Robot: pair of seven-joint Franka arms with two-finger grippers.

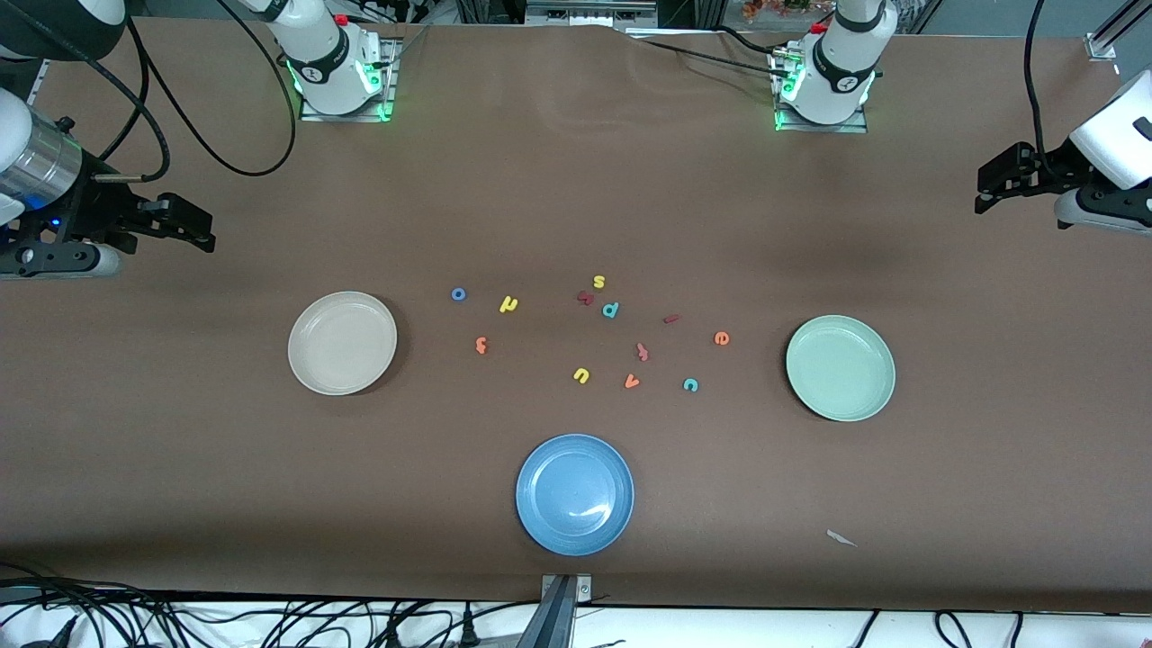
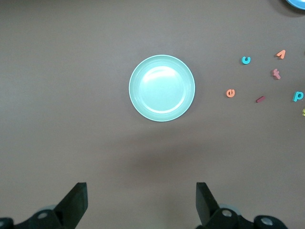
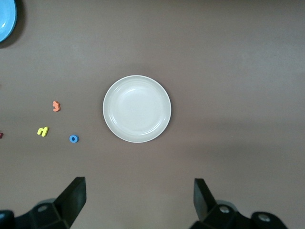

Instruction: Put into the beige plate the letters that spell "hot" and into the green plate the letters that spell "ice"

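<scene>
A blue plate sits low at the frame's centre. Above it lie spare foam letters: yellow "u", orange "v", yellow "s", teal "p". A white scrap lies at lower right.

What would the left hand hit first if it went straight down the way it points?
Probably bare table. The open left hand looks down on brown cloth just short of the green plate; depth is unclear.
</scene>
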